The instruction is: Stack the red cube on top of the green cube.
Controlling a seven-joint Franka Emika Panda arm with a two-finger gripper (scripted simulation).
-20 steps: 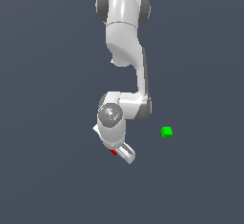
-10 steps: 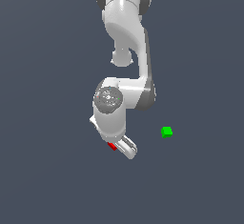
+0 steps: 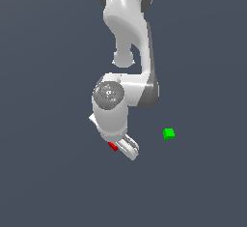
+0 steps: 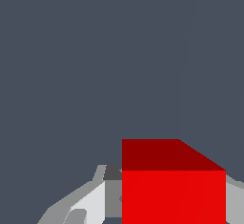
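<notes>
The red cube [image 3: 113, 147] shows as a small red patch at the tip of my white gripper [image 3: 121, 148], low in the middle of the exterior view. In the wrist view the red cube [image 4: 174, 187] looms large and close, sitting between my gripper's [image 4: 167, 208] fingers [image 4: 88, 201], which press against its sides; the gripper is shut on it. The green cube [image 3: 168, 134] rests on the dark floor by itself, off to the exterior view's right of the gripper and well apart from it.
The white arm [image 3: 126, 23] reaches down from the top of the exterior view, and its wrist joint [image 3: 110, 95] hangs above the gripper. A plain dark grey floor [image 3: 53, 173] lies all around.
The arm has shifted its pose, and the wrist and gripper have moved slightly upward in the exterior view, the red cube going with them. The green cube has stayed put.
</notes>
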